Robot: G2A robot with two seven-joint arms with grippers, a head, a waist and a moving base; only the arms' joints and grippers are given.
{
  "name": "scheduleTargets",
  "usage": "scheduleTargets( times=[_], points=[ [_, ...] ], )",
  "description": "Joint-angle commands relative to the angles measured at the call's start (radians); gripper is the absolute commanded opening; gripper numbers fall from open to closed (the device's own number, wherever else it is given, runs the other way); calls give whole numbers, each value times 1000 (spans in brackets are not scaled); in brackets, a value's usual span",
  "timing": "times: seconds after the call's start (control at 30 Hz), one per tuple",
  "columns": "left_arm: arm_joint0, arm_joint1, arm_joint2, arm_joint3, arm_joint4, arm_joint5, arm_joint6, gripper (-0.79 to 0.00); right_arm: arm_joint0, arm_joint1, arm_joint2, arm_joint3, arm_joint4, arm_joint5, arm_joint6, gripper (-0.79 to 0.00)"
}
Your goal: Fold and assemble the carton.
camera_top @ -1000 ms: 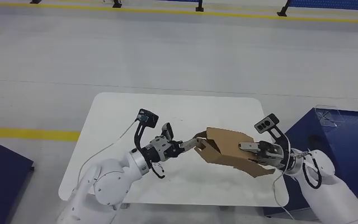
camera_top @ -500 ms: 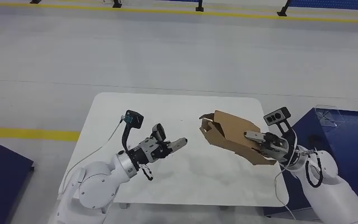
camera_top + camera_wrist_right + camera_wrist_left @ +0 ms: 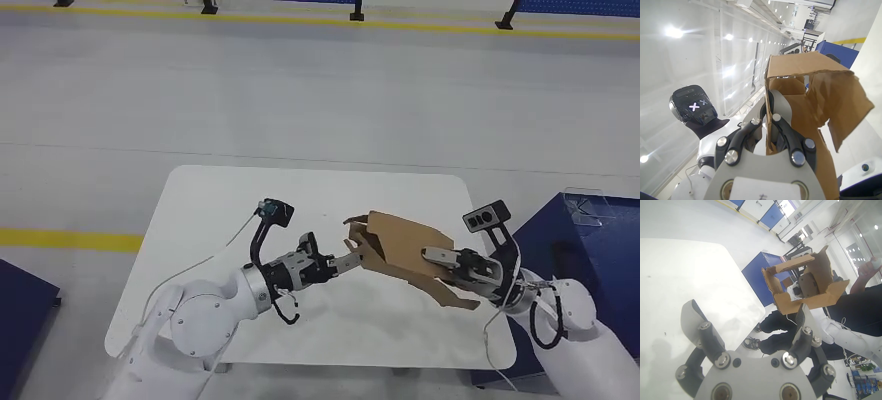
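Top view: the carton [image 3: 405, 255] is held above the table [image 3: 220, 210], its open end turned toward the left gripper [image 3: 345, 262].
Left wrist: the fingers are spread wide and empty; one tip possibly touches a flap.
Right wrist: a wall is pinched by the right gripper [image 3: 770, 108], likely for steadying.

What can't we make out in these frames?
- Top view: whether the left gripper touches the carton; too small, and the two overlap.
- Top view: the carton's underside, hidden by its upper panel.
- Right wrist view: outer finger of the right gripper, mostly behind the carton wall.
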Motion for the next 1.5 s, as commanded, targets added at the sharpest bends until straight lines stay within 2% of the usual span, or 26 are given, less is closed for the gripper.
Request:
scheduleTargets(
  times=[0.0,0.3,0.5,0.7,1.47],
  points=[
    [-6,-2,17,2,8,4,3,0,-6,-3,0,-1,-4,-2,1,-785],
    [-42,-11,68,32,29,70,-15,0,-24,-14,-3,-26,-38,6,19,-785],
    [-50,-14,87,31,37,84,-12,0,-28,-20,8,-27,-27,34,42,-785],
    [-37,-12,70,18,51,82,19,0,-27,-21,10,-25,-25,38,45,-785],
    [-37,-12,70,18,51,82,19,0,-27,-21,10,-25,-25,38,45,-785]
  ],
)
